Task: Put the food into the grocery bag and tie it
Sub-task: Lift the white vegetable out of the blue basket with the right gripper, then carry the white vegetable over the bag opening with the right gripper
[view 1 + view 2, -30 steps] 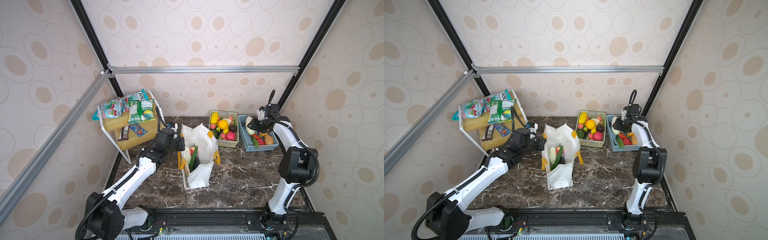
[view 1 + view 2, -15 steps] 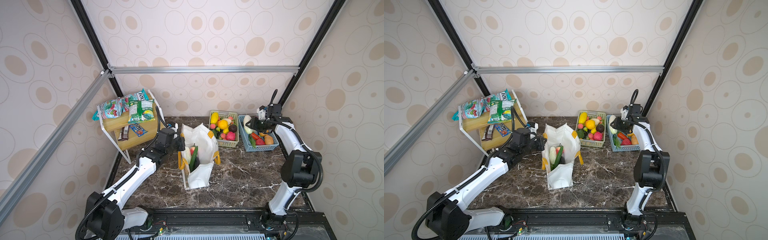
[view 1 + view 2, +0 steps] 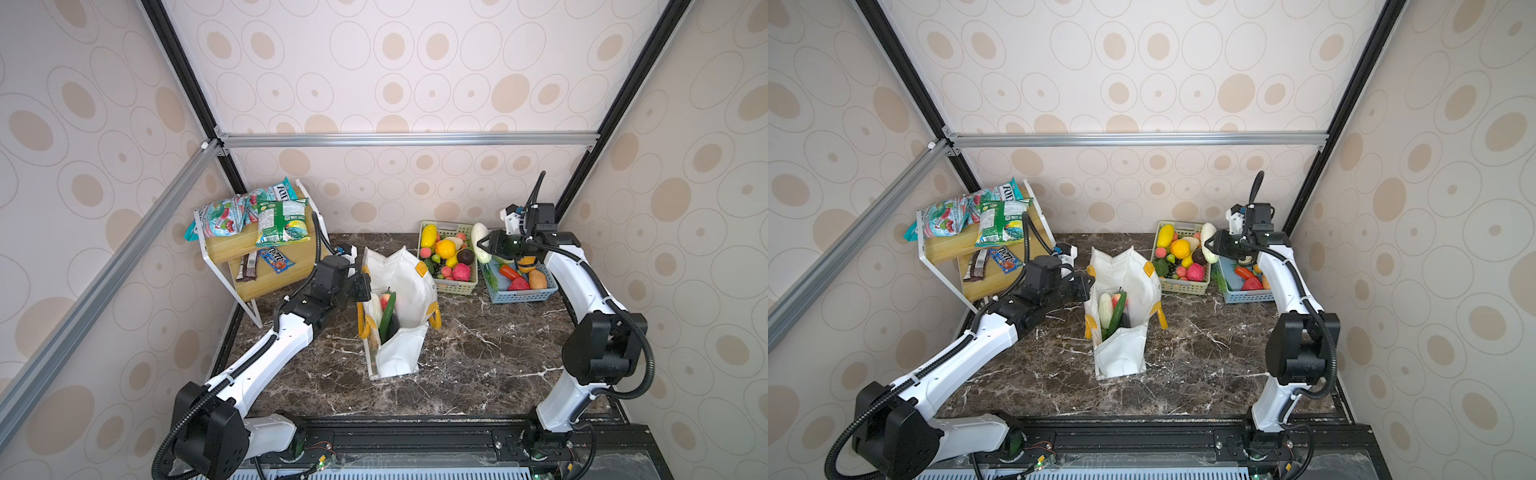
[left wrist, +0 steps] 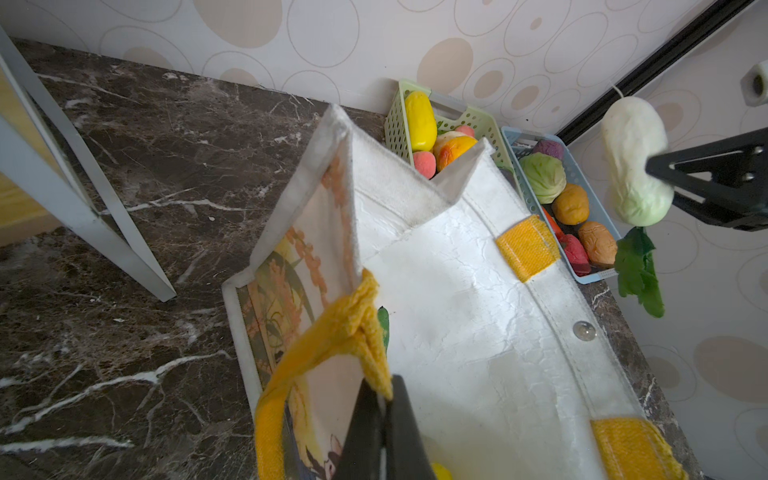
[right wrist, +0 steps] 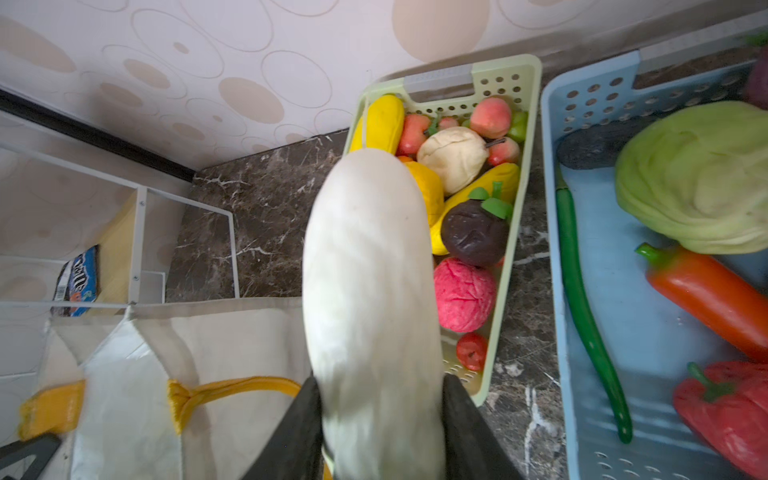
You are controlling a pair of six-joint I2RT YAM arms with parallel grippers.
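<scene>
Left tool (image 4: 384,401): closed on yellow handle (image 4: 332,332) of grocery bag (image 3: 409,276)
Right tool (image 5: 380,386): holds white radish (image 5: 370,270) up in the air, near blue basket (image 3: 521,294)

White radish (image 3: 478,233) in right claw (image 3: 485,246)

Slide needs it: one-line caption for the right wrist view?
Right gripper holds the white radish, with the green basket, blue basket and open grocery bag in view.
</scene>
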